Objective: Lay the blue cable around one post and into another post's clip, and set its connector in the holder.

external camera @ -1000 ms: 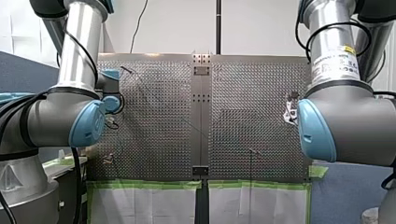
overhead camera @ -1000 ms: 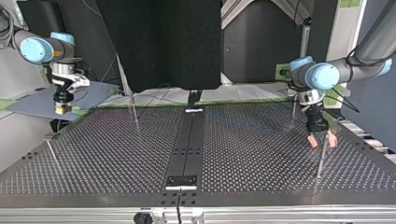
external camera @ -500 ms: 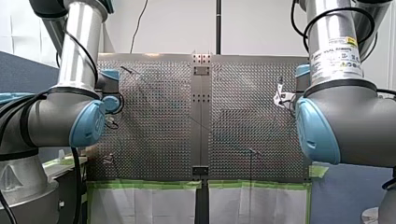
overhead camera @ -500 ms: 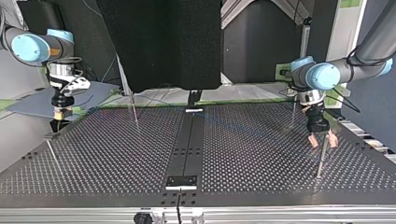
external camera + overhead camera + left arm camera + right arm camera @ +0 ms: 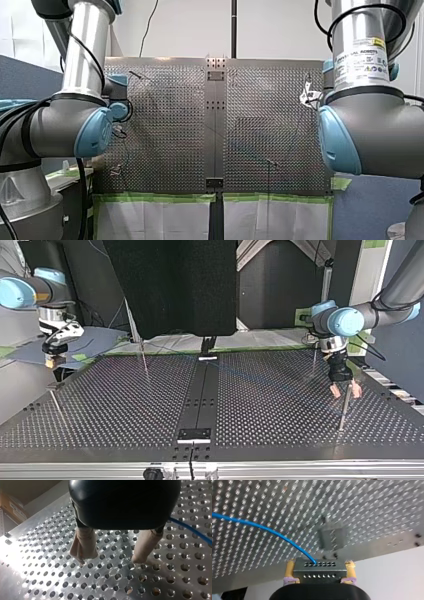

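Clearly my right gripper (image 5: 320, 564) is clamped on the metal connector (image 5: 319, 569), with its yellow pads pressing on the two short sides. The blue cable (image 5: 262, 527) comes out of the connector's face and runs away toward ten o'clock over the perforated table (image 5: 367, 507). The grey holder (image 5: 332, 538) stands just ahead of the connector, at about twelve o'clock from it, not touching it.

My left gripper (image 5: 109, 559) hangs over the table with its beige fingers spread and nothing between them. The cable passes beside it at about two o'clock. In the top view a thin post (image 5: 342, 415) stands near this gripper, at six o'clock from it.

I judge the cable to be light, thin and pliant, so it can sag and slip easily. The rigid connector is the sure place to hold. For routing, the cable is better pinched close to the post.
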Tool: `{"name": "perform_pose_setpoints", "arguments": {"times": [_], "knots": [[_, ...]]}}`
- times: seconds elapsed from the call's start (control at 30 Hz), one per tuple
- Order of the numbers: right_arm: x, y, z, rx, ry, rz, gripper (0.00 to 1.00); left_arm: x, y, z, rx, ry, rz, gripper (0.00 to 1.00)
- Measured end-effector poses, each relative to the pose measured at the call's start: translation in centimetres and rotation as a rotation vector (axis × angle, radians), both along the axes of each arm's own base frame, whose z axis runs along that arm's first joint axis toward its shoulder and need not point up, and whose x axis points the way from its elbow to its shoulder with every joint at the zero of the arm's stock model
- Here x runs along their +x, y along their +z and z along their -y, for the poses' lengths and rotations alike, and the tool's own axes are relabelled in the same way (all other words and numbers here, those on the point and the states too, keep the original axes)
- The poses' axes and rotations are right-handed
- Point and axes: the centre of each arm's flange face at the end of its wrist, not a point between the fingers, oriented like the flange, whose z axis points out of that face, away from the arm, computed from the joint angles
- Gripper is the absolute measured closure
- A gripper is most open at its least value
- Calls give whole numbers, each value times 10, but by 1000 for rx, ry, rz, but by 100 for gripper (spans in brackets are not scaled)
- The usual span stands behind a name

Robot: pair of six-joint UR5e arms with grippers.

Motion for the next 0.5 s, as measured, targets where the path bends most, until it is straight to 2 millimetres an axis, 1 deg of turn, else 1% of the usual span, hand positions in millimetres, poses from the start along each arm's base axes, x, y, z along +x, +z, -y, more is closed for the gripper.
{"name": "perform_pose_setpoints", "arguments": {"times": [0.07, 0.17, 0.5], "knots": [[-3, -4, 3, 21, -2, -2, 100, 0, 0, 0, 0, 0, 0, 2], [-8, -3, 7, 38, -2, -3, 100, 0, 0, 0, 0, 0, 0, 2], [-16, 22, 23, 45, 24, -10, 100, 0, 0, 0, 1, -1, -1, 2]]}}
